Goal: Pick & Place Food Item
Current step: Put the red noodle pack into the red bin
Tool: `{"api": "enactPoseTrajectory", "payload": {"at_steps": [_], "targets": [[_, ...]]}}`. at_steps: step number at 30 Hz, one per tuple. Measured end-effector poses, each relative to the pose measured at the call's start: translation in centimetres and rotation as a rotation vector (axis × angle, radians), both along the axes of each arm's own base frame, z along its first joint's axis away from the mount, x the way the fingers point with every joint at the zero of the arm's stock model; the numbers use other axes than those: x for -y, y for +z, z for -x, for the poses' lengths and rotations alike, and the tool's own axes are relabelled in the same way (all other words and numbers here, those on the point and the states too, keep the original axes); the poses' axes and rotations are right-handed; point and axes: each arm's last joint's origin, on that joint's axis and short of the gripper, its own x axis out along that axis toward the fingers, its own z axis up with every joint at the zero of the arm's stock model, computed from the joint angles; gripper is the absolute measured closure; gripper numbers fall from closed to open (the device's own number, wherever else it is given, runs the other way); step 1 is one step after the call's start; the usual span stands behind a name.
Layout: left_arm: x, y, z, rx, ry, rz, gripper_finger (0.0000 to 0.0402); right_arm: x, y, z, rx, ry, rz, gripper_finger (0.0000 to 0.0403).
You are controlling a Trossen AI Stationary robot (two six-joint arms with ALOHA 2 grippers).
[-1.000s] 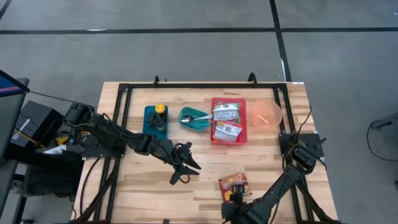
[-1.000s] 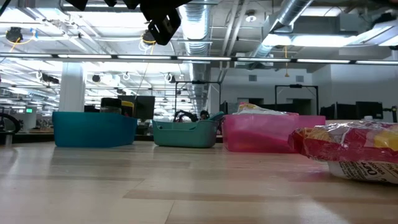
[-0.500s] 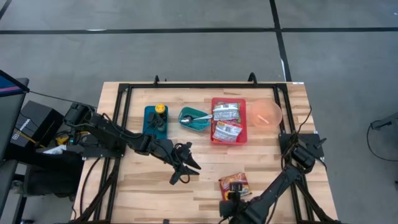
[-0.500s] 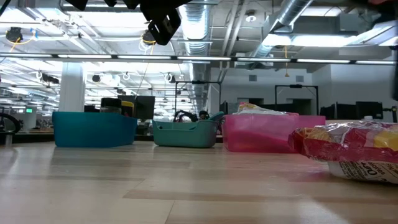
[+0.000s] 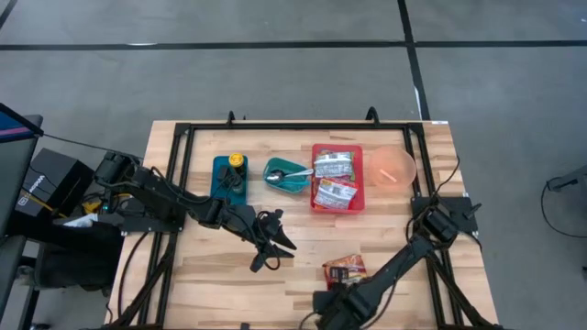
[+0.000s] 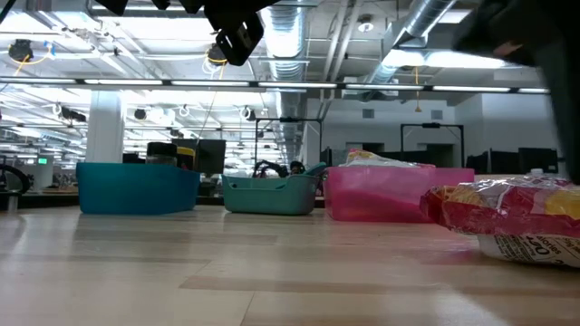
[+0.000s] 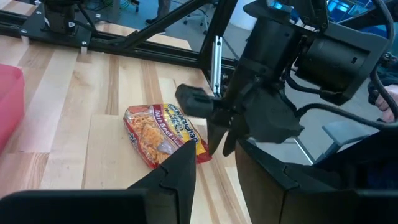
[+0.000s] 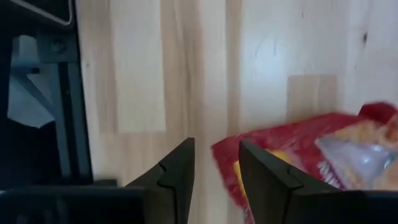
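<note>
The red-and-yellow crinkly plastic noodle packet (image 5: 346,269) lies flat on the pale wooden desk (image 5: 303,238), just beside the right claw (image 5: 332,300) and not in it; its fingers are parted a little, grasping nothing. The packet's edge sits just past the fingertips — a low approach may shove the slick film along the desk or pinch only a corner, so it slips. The left claw (image 5: 266,247) hovers well apart, slightly parted, holding nothing.

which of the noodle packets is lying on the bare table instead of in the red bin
The red noodle packet near the table's front edge, beside the right tool; the other two packets sit inside the red bin.
</note>
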Motion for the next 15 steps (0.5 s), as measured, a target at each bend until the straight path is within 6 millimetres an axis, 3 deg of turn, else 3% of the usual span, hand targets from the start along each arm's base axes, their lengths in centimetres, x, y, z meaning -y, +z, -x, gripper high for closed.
{"api": "enactPoseTrajectory", "payload": {"at_steps": [4,15], "targets": [[0.0,0.0,0.0,0.0,0.0,0.0,0.0293,0.0,0.0,0.0,-0.007,0.047,0.005,0.0284],[0.0,0.0,0.0,0.0,0.0,0.0,0.0293,-2.3,0.1,2.8,0.123,0.088,0.187,0.0285]]}}
